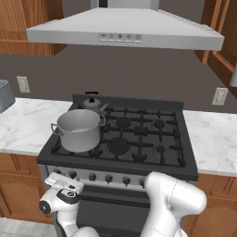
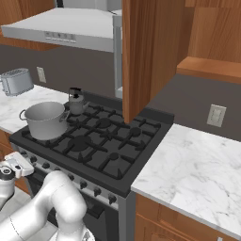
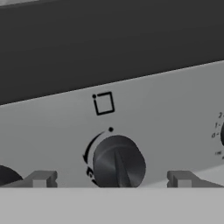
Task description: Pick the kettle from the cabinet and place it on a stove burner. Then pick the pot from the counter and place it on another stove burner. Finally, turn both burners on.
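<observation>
The large grey pot (image 1: pixel 79 129) (image 2: pixel 44 120) stands on the front-left stove burner. Right behind it, on the back-left burner, is the small grey kettle (image 1: pixel 94 104) (image 2: pixel 75 101). Other burners (image 1: pixel 119 146) (image 1: pixel 123 122) are bare. My gripper (image 3: pixel 111 178) (image 1: pixel 62 181) (image 2: pixel 19 165) is low in front of the range's left end and faces its knob panel. It is open, with its fingertips (image 3: pixel 41 178) spread on either side of a dark knob (image 3: pixel 118 162) and not touching it. A square burner mark sits above that knob.
A row of dark knobs (image 1: pixel 109 178) runs along the range front. White marble counter (image 1: pixel 28 125) (image 1: pixel 215 139) flanks the stove, with a toaster (image 2: pixel 16 81) at the far left. The brown cabinet (image 2: pixel 146 52) hangs over the stove's right side, beside the hood (image 1: pixel 120 32).
</observation>
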Motion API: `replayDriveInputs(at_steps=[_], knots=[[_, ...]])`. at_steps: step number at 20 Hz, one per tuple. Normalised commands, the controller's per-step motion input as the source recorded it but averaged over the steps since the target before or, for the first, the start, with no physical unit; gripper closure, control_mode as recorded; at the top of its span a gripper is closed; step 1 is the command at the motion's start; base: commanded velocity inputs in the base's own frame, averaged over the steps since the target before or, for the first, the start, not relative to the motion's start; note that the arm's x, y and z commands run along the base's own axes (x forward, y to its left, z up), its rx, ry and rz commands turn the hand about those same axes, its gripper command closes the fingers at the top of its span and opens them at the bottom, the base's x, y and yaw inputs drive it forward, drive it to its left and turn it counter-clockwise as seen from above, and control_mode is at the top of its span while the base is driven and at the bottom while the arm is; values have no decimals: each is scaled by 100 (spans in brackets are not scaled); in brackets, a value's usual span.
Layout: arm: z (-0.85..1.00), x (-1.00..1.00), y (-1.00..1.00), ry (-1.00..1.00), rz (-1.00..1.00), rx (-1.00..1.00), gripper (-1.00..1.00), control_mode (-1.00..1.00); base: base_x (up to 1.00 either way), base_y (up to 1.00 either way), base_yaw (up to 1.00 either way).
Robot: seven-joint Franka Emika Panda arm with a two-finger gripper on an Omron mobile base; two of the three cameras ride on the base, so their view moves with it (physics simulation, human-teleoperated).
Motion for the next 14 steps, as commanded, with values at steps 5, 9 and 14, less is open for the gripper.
replayDriveInputs(at_steps=[5,9,14], knots=[[-2,2,0,-1,0,0,-100,-100,0,0,0],[-8,7,0,0,0,0,-100,-100,0,0,0],[-8,17,2,0,0,0,100,-100,0,0,0]])
